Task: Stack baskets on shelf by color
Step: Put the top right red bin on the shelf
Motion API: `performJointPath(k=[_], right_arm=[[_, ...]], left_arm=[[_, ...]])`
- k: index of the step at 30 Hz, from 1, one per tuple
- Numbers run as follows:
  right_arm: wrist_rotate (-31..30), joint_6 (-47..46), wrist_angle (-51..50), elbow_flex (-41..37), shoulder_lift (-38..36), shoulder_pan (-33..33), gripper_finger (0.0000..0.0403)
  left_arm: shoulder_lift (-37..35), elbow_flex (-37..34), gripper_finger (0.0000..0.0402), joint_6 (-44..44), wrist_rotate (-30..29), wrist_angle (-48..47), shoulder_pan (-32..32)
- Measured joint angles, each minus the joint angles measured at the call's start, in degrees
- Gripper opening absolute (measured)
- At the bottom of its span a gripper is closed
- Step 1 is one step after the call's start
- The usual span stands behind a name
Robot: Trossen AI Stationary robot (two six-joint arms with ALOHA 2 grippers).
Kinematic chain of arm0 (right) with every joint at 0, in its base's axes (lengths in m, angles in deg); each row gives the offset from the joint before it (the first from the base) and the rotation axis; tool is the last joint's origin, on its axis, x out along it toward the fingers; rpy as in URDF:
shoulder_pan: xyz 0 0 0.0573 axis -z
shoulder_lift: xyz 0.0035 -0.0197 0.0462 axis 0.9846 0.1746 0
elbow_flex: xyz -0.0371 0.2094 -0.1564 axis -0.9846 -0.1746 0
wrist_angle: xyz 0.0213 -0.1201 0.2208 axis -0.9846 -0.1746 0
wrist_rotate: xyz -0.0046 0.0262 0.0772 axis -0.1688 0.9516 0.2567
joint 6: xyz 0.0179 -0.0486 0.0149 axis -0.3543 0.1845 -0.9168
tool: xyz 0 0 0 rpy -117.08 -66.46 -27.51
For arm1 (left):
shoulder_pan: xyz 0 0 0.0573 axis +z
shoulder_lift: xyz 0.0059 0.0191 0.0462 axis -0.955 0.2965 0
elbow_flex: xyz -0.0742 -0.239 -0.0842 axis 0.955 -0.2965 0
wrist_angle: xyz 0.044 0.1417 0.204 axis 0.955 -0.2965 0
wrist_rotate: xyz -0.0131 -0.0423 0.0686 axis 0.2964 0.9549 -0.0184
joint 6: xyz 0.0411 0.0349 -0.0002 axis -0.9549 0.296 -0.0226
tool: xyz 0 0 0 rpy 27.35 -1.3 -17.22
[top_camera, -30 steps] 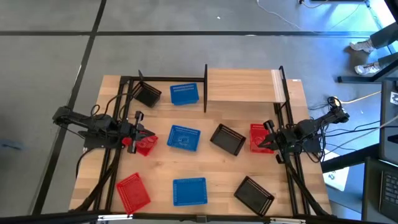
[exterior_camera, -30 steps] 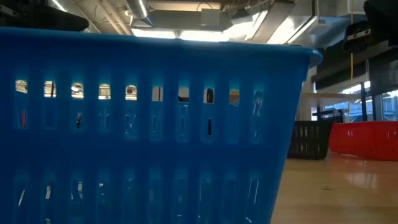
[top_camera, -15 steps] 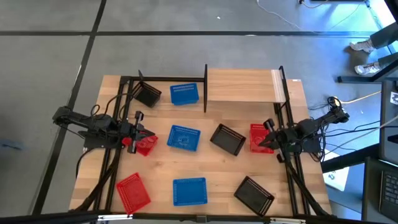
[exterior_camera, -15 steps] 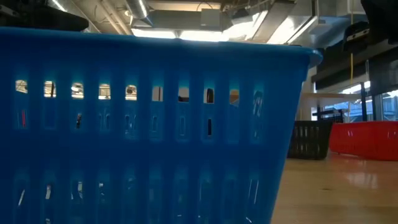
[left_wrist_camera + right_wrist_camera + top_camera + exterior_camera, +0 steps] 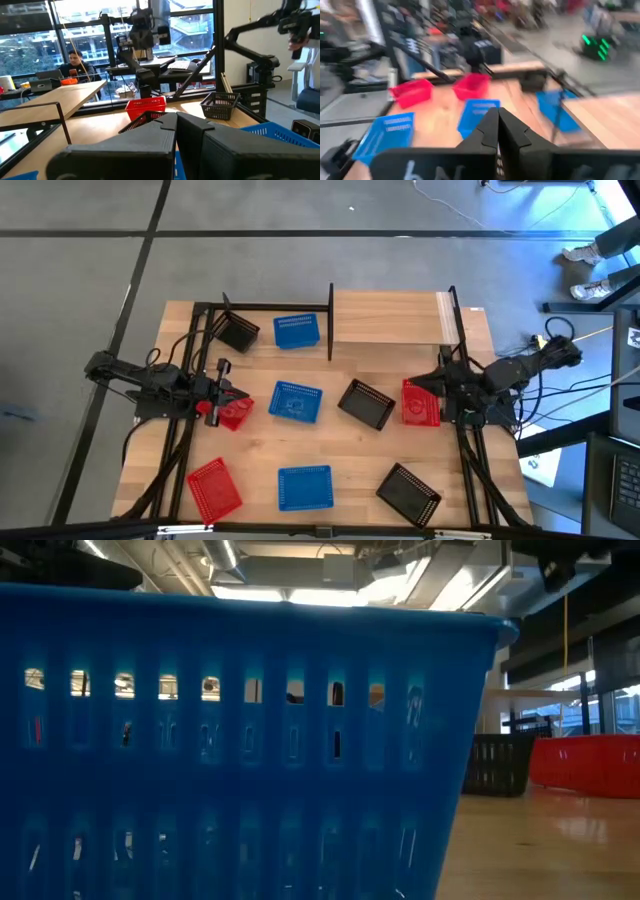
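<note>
While both arms hover at the sides of the light-wood worktop (image 5: pixel 330 450), eight baskets show in the high view. Two blue ones (image 5: pixel 296 402) (image 5: pixel 305 487) lie in the middle and near the front edge, and a third blue basket (image 5: pixel 296 331) sits at the back beside a black basket (image 5: pixel 238 332), between thin black posts. Another black basket (image 5: pixel 366 404) lies tilted at centre right, and one more (image 5: pixel 408 493) at the front right. A red basket (image 5: pixel 214 489) rests at the front left.

The shelf (image 5: pixel 388 317), a raised pale board framed by dark metal posts, stands at the back right with nothing on it.

The left pincer (image 5: pixel 226 395) is closed, its tips over the edge of a red basket (image 5: pixel 234 413); whether it grips the rim cannot be told. The right pincer (image 5: pixel 418 383) is closed too, just above the far edge of another red basket (image 5: pixel 420 402).

From worktop height, the perforated wall of a blue basket (image 5: pixel 240 740) fills nearly the whole low view and hides the rest, save a black basket (image 5: pixel 497 764) and a red one (image 5: pixel 585 761) at the right. The left wrist view shows the mesh pattern of a red basket (image 5: pixel 145 104) and a black one (image 5: pixel 219 105), with a person seated at a desk in the room beyond.
</note>
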Motion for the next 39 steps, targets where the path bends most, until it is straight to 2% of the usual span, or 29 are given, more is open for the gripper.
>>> performJointPath(k=[4,9,13,17,23,26,36,39], right_arm=[[-0.74,-12.62,-11.22,12.18,10.88,0.0,0.0],[0.33,-37.1,-33.77,27.68,22.2,-0.02,0.0],[7.36,-58.63,-54.97,38.49,29.53,0.02,0.0],[14.38,-74.58,-68.65,44.91,34.44,0.02,0.0],[23.57,-78.39,-72.62,46.06,37.44,0.0,0.0001],[25.01,-79.25,-72.57,46.06,38.58,0.0,0.0013],[27.81,-82.3,-73.77,46.04,41.17,4.23,0.0128],[27.05,-82.58,-73.43,44.77,41.22,6.51,0.015]], left_arm=[[0.0,0.01,0.0,0.0,0.0,0.0,0.0],[0.02,0.02,0.0,0.0,0.0,0.02,0.0],[0.02,0.0,0.0,0.0,0.0,0.0,0.0],[0.02,0.0,0.0,0.0,0.0,0.0,0.0],[0.01,0.0,0.0,0.0,0.0,0.02,0.0],[0.02,-0.01,0.0,0.0,0.0,0.02,0.0],[0.02,0.0,0.0,0.13,0.0,0.02,0.0],[0.01,-0.01,0.0,0.17,0.0,0.03,0.0]])
